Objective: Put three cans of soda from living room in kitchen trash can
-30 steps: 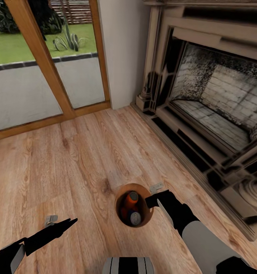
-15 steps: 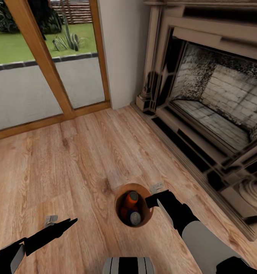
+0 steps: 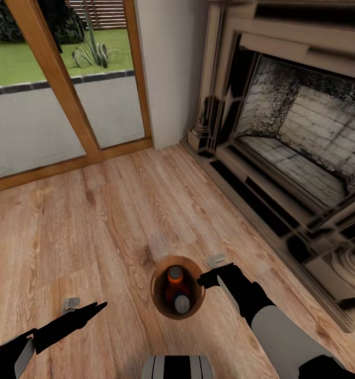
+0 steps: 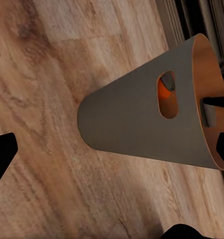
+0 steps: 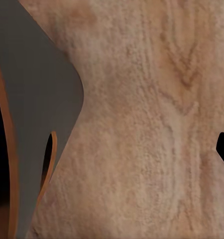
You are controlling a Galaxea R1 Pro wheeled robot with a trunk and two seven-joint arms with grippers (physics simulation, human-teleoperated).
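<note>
Copper-toned tash can (image 3: 160,300) on wood floor; orange soda can (image 3: 174,277) and grey-topped can (image 3: 182,303) inside.

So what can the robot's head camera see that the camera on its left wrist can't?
The head view alone looks down into the bin's mouth, where an orange can and a grey can top sit, and takes in the glass door. The left wrist view alone gives the bin's grey outer wall with a handle slot, orange showing through it. Both share the bin and the wood floor.
</note>
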